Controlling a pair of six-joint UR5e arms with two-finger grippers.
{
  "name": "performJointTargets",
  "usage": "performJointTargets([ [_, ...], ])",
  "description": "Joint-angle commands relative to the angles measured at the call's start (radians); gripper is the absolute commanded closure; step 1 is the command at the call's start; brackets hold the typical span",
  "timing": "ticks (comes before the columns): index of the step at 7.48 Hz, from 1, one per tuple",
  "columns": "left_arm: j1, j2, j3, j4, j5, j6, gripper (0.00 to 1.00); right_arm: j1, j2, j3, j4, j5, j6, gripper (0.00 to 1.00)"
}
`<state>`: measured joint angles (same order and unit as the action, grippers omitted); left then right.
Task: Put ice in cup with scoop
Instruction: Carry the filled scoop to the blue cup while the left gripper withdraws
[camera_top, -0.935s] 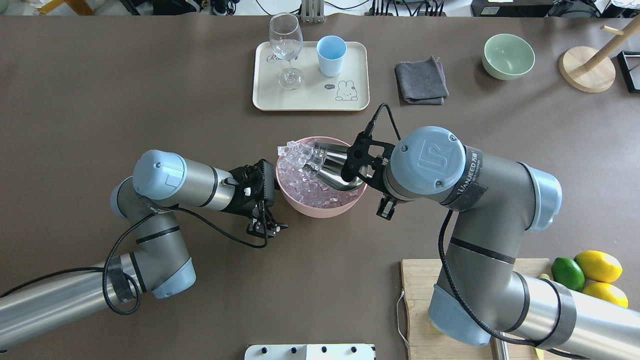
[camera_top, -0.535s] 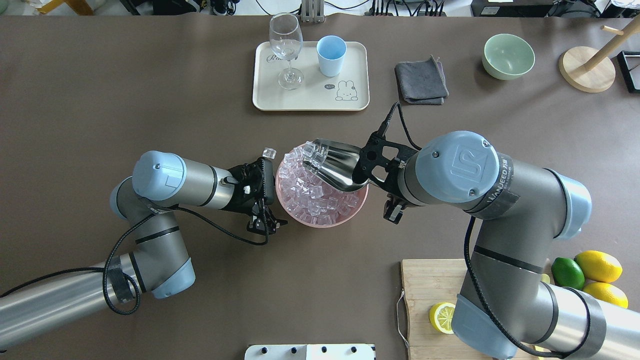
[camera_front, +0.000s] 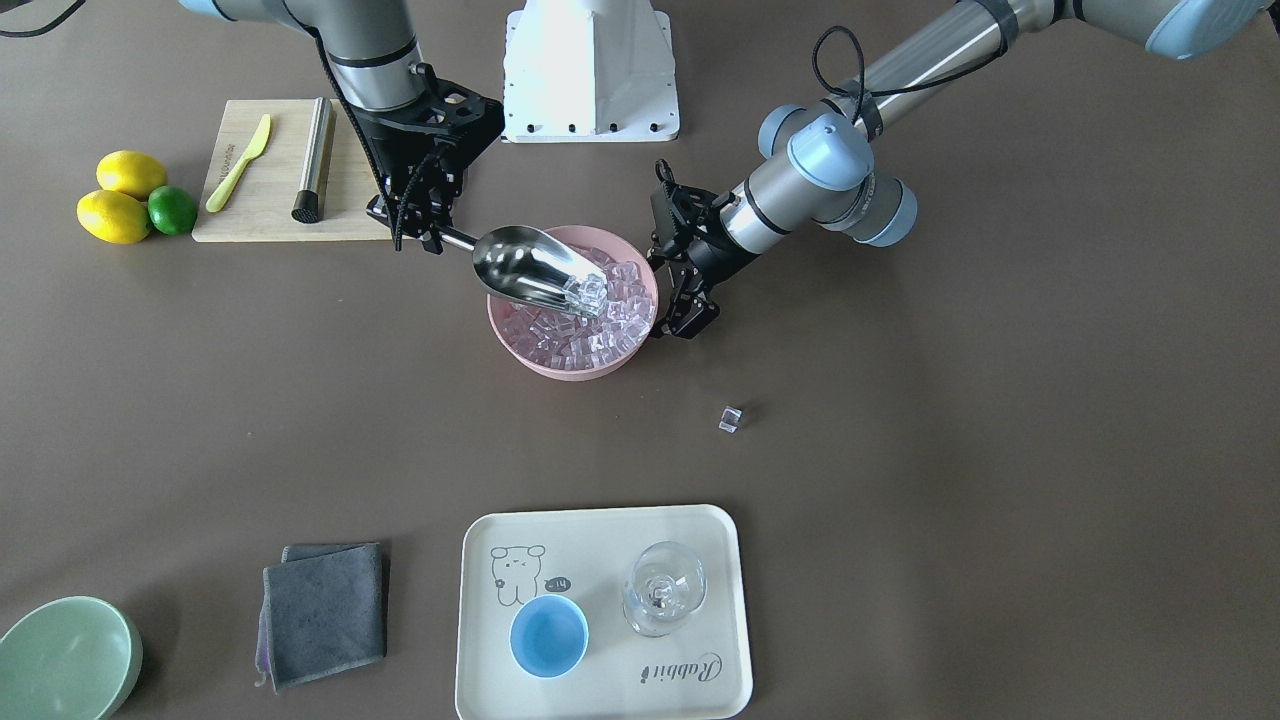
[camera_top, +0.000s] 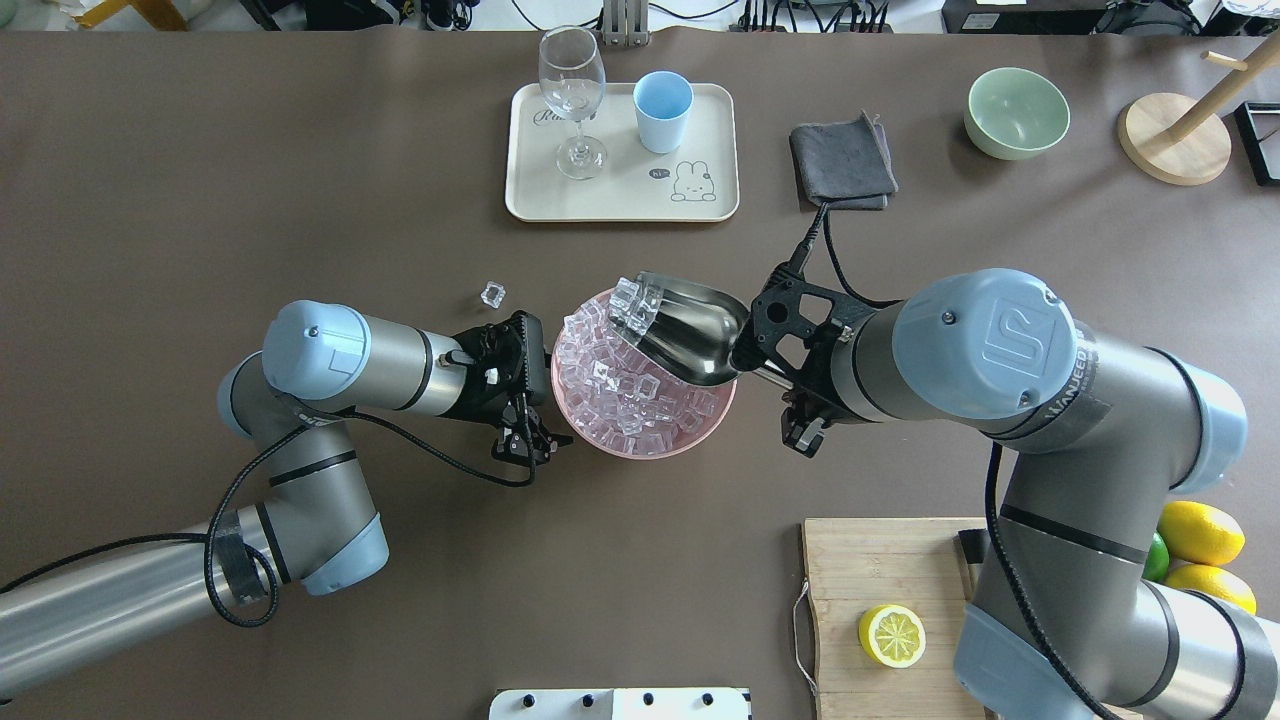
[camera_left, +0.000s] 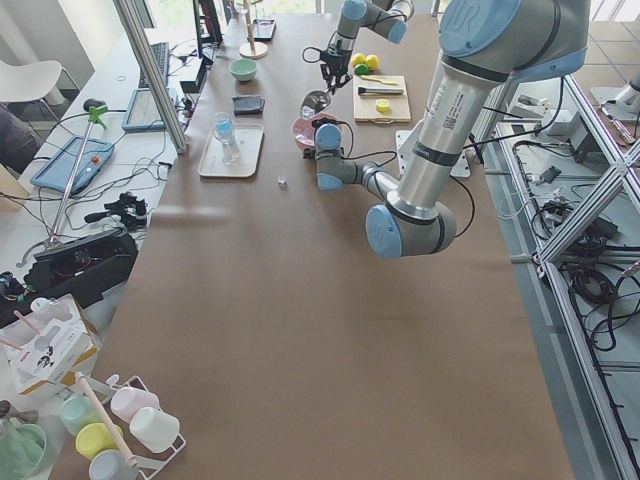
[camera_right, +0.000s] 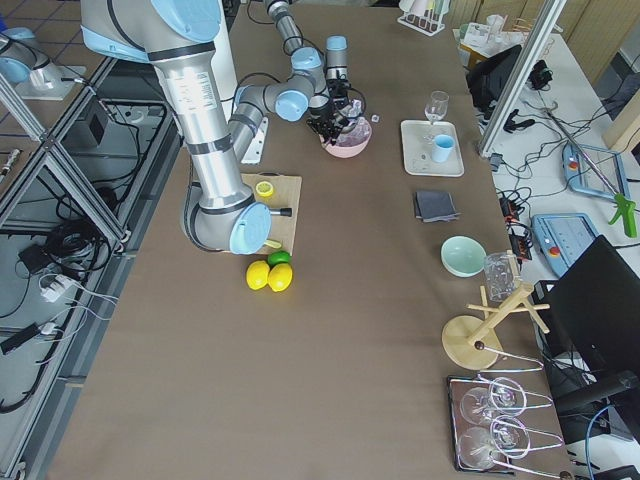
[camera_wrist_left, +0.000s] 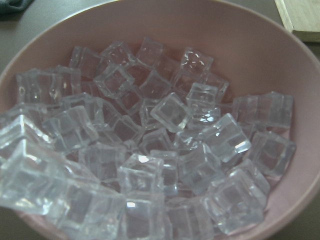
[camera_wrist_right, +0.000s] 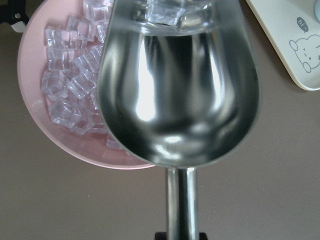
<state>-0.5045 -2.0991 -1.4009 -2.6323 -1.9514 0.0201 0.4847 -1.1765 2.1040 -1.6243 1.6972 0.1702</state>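
scoop (camera_front: 525, 268) rigid slick steel, right claw (camera_front: 425, 232) clamped on thin handle | ice (camera_front: 585, 292) light, slippery, perched at scoop lip, near frame centre, spill-prone | left claw (camera_front: 690, 318) width: wide open

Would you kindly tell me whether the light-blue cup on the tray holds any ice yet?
Empty. The cup shows only its bare blue bottom, standing upright on the tray.

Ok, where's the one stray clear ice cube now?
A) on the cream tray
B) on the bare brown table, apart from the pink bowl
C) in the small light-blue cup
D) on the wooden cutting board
B: the stray clear ice cube lies alone on the brown table, apart from the round pink bowl and the cream tray.
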Motion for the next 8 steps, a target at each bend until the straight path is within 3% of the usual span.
performJointTargets([
  [1,-0.006,0.002,0.002,0.002,0.023,0.0,0.02,0.101,-0.02,-0.001,-0.002,0.083,0.021,1.0],
  [3,-0.006,0.001,0.002,0.002,0.04,-0.003,0.02,0.225,-0.003,-0.091,-0.005,0.198,0.072,1.0],
  [6,-0.026,0.01,-0.007,0.0,0.028,0.0,0.02,0.342,0.093,-0.269,0.003,0.228,0.103,1.0],
  [8,-0.035,0.078,-0.097,0.03,-0.01,-0.002,0.02,0.403,0.202,-0.401,0.003,0.24,0.091,1.0],
])
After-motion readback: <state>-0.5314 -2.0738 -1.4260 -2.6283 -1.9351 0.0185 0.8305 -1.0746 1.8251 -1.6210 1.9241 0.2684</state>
